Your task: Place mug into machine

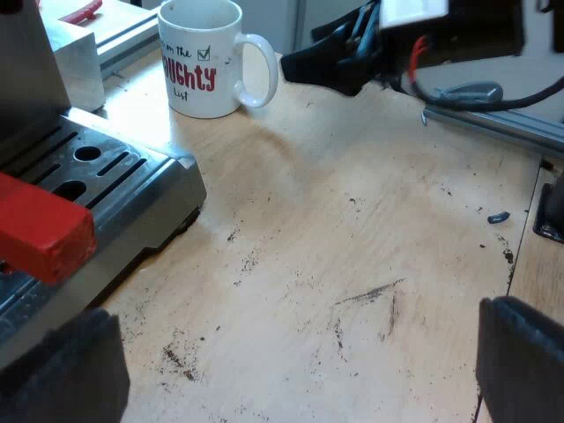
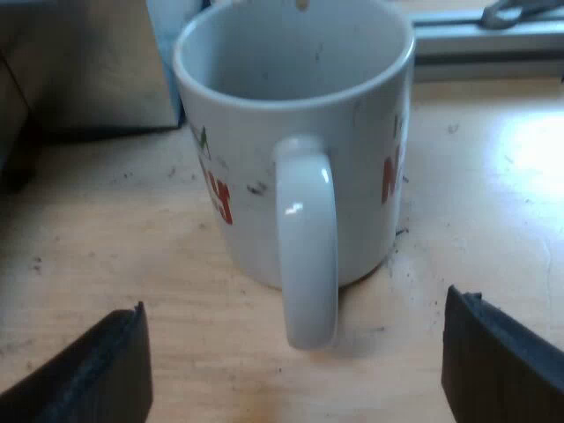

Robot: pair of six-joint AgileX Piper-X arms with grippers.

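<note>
A white mug (image 1: 201, 57) with red lettering stands upright on the wooden table, its handle turned toward my right gripper (image 1: 326, 62). In the right wrist view the mug (image 2: 295, 132) is close and empty, and its handle (image 2: 307, 238) points between my right gripper's (image 2: 295, 361) open fingers, which have not closed on it. My left gripper (image 1: 300, 370) is open over bare table, beside the espresso machine's drip tray (image 1: 106, 176). The holder's red handle end (image 1: 40, 229) juts out over the tray.
A metal block (image 1: 77, 62) stands by the machine behind the drip tray. An aluminium rail (image 1: 493, 119) runs along the table edge past the right arm. Coffee grounds are scattered on the wood (image 1: 352, 300). A grey box (image 2: 79, 62) stands beyond the mug.
</note>
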